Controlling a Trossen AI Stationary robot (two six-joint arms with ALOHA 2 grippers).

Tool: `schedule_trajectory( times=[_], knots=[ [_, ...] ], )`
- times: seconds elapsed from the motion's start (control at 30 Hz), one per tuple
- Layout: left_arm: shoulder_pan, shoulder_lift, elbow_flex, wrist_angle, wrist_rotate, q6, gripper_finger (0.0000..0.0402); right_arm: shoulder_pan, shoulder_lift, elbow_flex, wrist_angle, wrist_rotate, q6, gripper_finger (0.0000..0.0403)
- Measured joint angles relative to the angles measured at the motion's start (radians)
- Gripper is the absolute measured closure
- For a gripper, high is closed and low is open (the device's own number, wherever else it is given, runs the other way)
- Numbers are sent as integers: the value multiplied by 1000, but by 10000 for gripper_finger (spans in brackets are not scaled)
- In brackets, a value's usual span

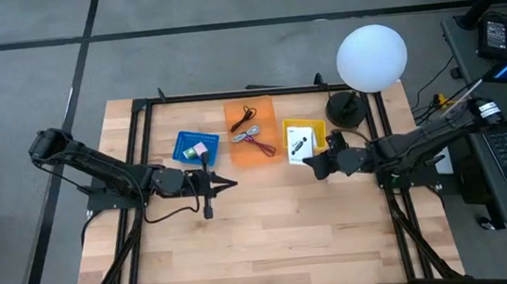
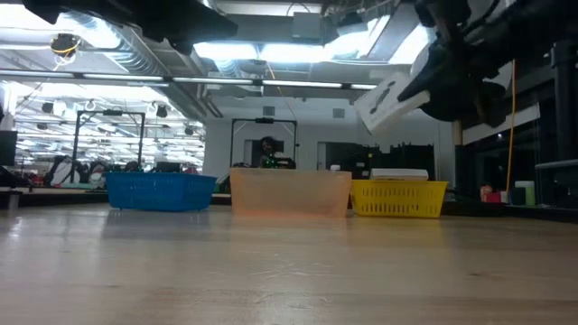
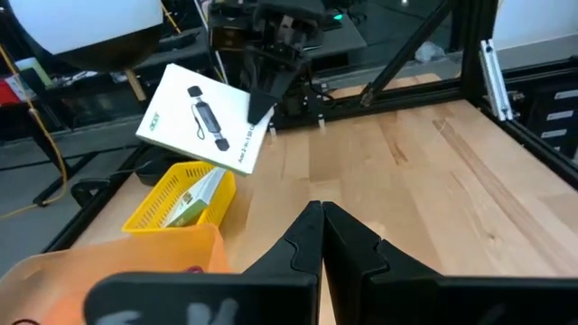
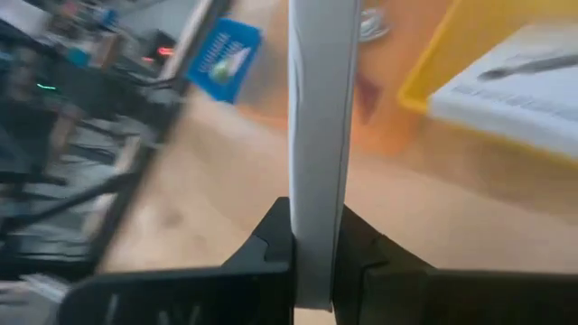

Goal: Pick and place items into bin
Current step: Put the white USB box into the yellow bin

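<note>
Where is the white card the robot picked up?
The white card is up in the air, pinched in the right end effector, above the yellow bin on the table's right side, where another card already lies.

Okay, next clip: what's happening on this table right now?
The right gripper is clamped on a white card and holds it in the air above the yellow bin, which already has another white card in it. The left gripper hangs shut and empty over the bare wood in front of the blue bin. The orange bin between them holds thin cables.
</note>
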Motion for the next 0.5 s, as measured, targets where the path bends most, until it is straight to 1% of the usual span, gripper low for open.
schedule_trajectory(
  times=[0.1,0.17,0.3,0.43,0.5],
  knots=[
    [0,0,0,0,14,-5,398,-30,-25,-76,158,-72,11,383],
    [0,0,0,0,29,-5,400,-54,-36,-126,226,-107,61,383],
    [-2,0,0,0,35,-23,399,-100,-49,-199,259,-146,124,383],
    [-12,0,0,1,35,-23,400,-135,-50,-233,345,-153,101,383],
    [-16,0,0,1,35,-23,400,-160,-50,-238,366,-176,97,383]
  ],
)
